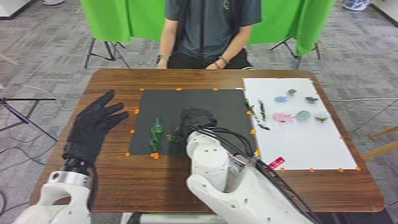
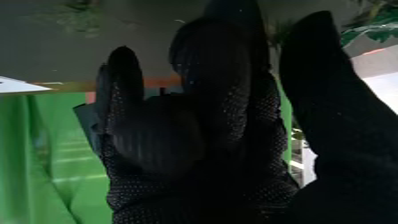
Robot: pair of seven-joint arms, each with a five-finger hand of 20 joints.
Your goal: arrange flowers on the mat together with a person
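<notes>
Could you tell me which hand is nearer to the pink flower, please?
Right. The right hand is left of the flower, over the mat; the left hand is farther left, beyond the mat.

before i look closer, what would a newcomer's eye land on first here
First, probably, the bright green cloth hanging behind the brown wooden table. Next, the black-gloved right hand over the dark grey mat, with the matching left hand open to the mat's left. Then the pink flower head on the white sheet at the right.
</notes>
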